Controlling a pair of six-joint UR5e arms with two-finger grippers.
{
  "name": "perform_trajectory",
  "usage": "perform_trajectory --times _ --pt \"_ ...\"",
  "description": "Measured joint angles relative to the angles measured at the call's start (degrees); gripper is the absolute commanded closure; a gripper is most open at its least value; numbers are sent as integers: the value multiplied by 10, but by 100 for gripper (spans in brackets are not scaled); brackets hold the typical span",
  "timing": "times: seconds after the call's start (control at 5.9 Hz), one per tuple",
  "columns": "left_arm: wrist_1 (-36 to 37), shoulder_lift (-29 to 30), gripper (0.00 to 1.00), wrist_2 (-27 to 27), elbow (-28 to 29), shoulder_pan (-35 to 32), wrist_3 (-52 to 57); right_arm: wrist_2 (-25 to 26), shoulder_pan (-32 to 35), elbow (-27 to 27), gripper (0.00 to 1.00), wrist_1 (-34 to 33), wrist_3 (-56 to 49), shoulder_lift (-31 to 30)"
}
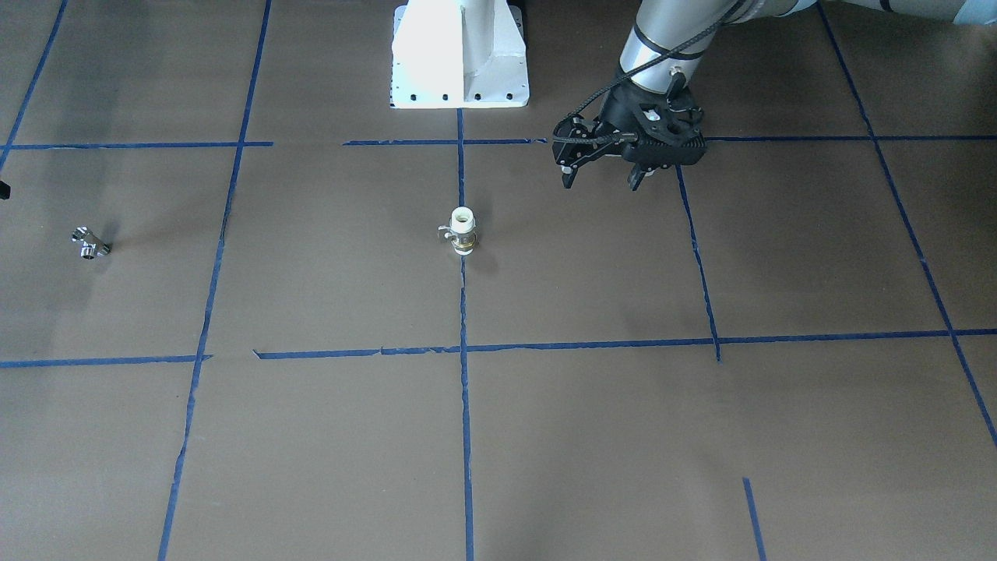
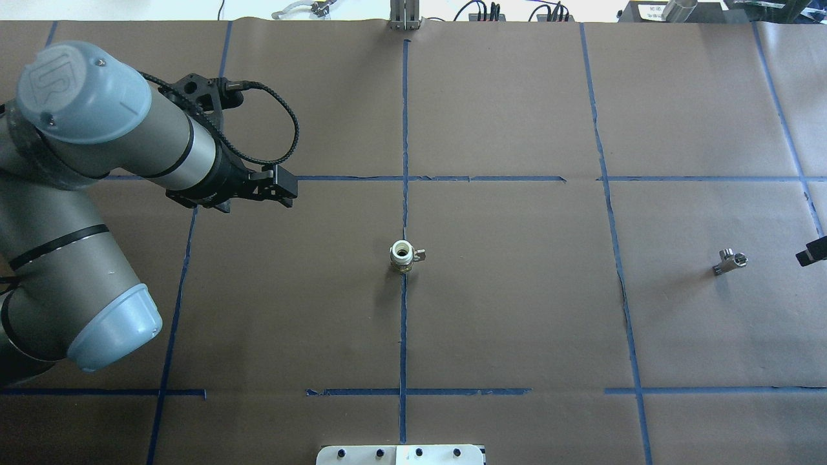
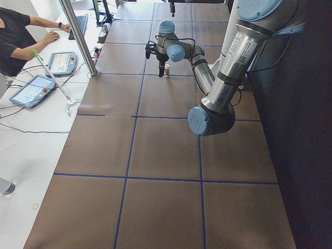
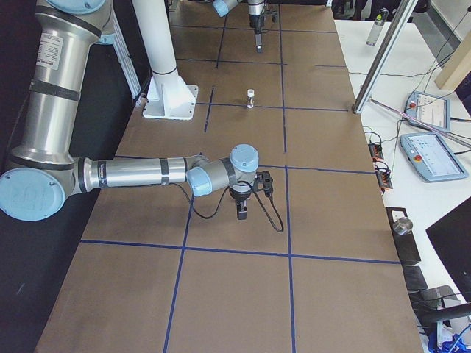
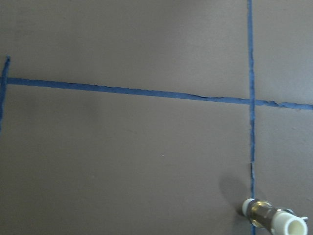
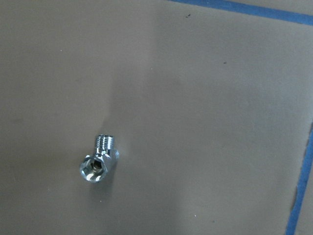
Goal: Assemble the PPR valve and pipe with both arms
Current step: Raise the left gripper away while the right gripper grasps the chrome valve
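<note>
The PPR valve [image 1: 463, 231] stands upright on the centre blue tape line, white ends and brass band, its small handle to one side. It also shows in the overhead view [image 2: 402, 255] and at the bottom right of the left wrist view [image 5: 274, 220]. My left gripper [image 1: 604, 181] hangs open and empty above the table, well apart from the valve, towards the robot's base and its left. The pipe [image 1: 90, 243], a small silvery fitting, lies far out on the robot's right [image 2: 730, 261] and shows at the lower left of the right wrist view [image 6: 99, 161]. Of my right gripper [image 2: 813, 252] only a sliver shows beside the pipe.
Brown paper with a grid of blue tape lines [image 2: 404, 323] covers the table. The white robot base [image 1: 459, 54] stands at the table's robot side. An operator [image 3: 21, 31] sits at a side bench with tablets [image 3: 32, 89] beyond a metal post [image 3: 78, 36].
</note>
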State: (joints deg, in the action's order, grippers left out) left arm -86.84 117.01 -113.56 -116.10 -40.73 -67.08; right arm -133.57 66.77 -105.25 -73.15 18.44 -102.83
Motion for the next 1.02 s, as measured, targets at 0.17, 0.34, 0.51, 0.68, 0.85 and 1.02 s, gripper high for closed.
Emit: perform_trajectory --times 0.17,0.34,0.51,0.68,0.85,1.02 --pt "0 -3 0 0 0 0 1 20 -33 1 1 0 29 16" --pt "0 -5 0 0 0 0 1 45 -63 6 1 -1 62 32" --pt "0 -6 0 0 0 0 2 60 -81 18 2 -1 79 48" --pt "0 -6 0 0 0 0 2 65 -89 32 3 -1 89 64" --pt "0 -6 0 0 0 1 1 66 -96 41 7 -1 94 75" --pt "0 -6 0 0 -1 1 1 66 -101 47 18 -1 96 79"
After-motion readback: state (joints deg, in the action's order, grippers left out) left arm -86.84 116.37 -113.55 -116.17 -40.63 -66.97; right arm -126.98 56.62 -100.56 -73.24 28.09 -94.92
